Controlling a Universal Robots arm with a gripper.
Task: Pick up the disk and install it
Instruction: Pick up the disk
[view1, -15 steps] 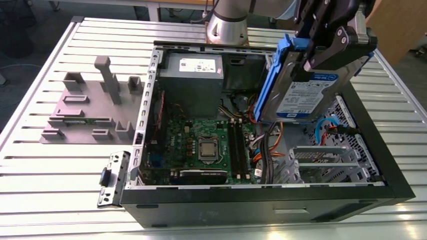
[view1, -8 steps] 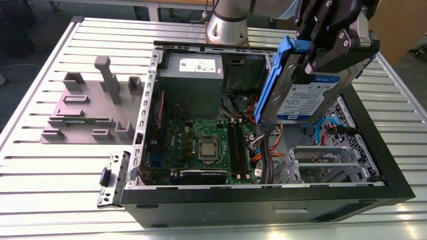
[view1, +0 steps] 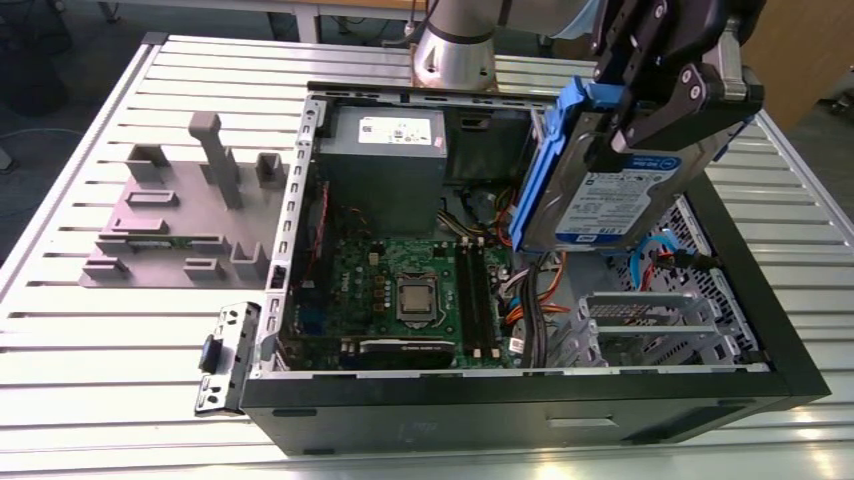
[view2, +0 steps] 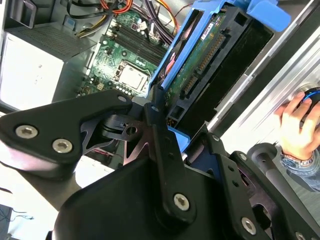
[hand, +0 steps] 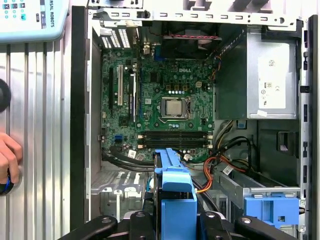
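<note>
The disk (view1: 607, 195) is a silver hard drive with a white-and-blue label in a blue plastic bracket. It hangs tilted, nearly on edge, above the right side of the open computer case (view1: 400, 400) in the exterior view. My gripper (view1: 641, 120) is shut on the disk, black fingers clamping its upper end. In the second wrist view the disk (view2: 200, 65) shows its green circuit board and connector side past the black fingers (view2: 160, 125). In the first wrist view the blue bracket (hand: 175, 200) sticks out over the motherboard (hand: 165, 110).
A grey metal drive cage (view1: 654, 325) sits in the case below the disk, with orange and blue cables beside it. The grey power supply (view1: 387, 150) stands at the case's back. A grey fixture plate (view1: 174, 220) lies on the slatted table. A hand (view2: 295, 130) rests outside the case.
</note>
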